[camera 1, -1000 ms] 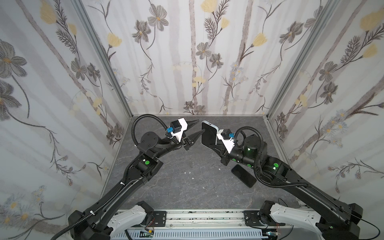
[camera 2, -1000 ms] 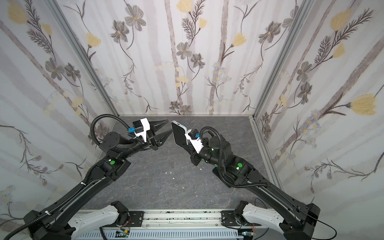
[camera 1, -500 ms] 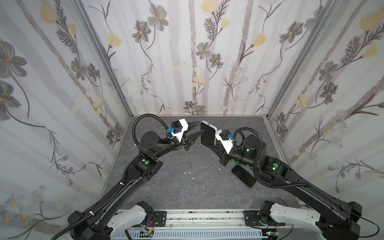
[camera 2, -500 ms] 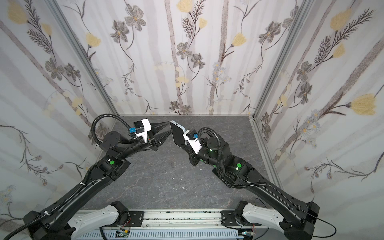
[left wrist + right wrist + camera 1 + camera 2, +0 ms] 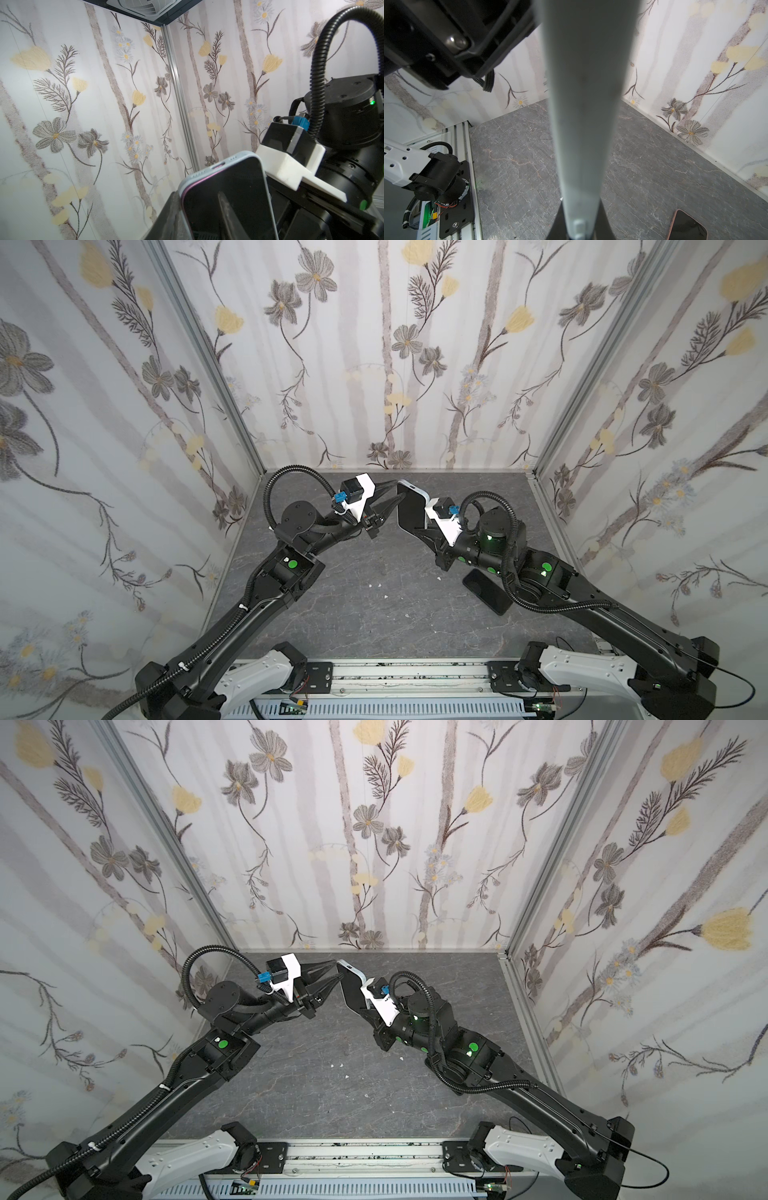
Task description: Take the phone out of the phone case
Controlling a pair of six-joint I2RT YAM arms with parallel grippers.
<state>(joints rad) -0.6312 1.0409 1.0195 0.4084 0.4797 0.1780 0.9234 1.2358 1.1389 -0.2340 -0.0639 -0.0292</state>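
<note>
The phone (image 5: 409, 508) stands raised above the table with its dark screen facing the left arm, inside a pale blue-grey phone case (image 5: 417, 490). My right gripper (image 5: 417, 529) is shut on the cased phone's lower part. In the right wrist view the case's edge (image 5: 583, 83) runs down between the jaws of the right gripper (image 5: 579, 228). My left gripper (image 5: 398, 492) is open, its two fingers straddling the case's upper corner. In the left wrist view one finger sits behind the case (image 5: 207, 172) and the other crosses the screen (image 5: 239, 187). Both top views show this meeting (image 5: 337, 972).
A second, bare dark phone (image 5: 486, 591) lies flat on the grey stone-pattern table (image 5: 374, 605) beside the right arm, also seen as a rose-rimmed phone (image 5: 688, 226) in the right wrist view. Flowered walls close in three sides. A metal rail (image 5: 395, 676) runs along the front.
The right arm has brought the cased phone slightly left, so its corner now sits between the left fingers. The left jaws have narrowed.
</note>
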